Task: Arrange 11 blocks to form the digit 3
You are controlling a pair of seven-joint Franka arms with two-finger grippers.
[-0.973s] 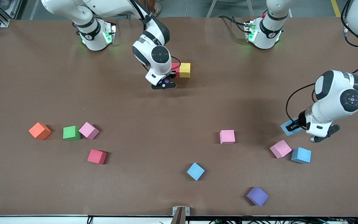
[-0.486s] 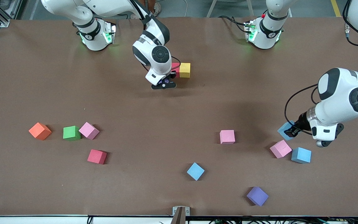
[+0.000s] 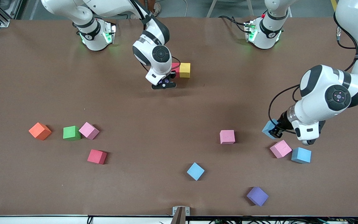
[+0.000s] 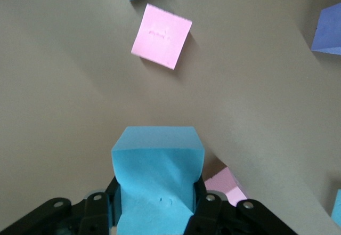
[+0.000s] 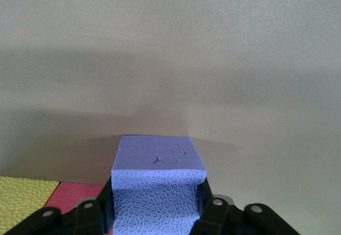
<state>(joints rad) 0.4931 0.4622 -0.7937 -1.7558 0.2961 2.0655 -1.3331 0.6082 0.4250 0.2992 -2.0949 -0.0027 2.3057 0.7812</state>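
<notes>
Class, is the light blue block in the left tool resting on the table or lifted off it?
Lifted. The light blue block sits clamped in the left tool, with the table lying well below it.

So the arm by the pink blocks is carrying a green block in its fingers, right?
Not quite. The left gripper is shut on a light blue block, not a green one; the left wrist view shows it plainly. The green block sits on the table toward the right arm's end, beside a pink block.

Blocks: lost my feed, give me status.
Left gripper shut on light blue block, airborne. Right gripper around purple block beside red block and yellow block. Nothing obstructing.
</notes>
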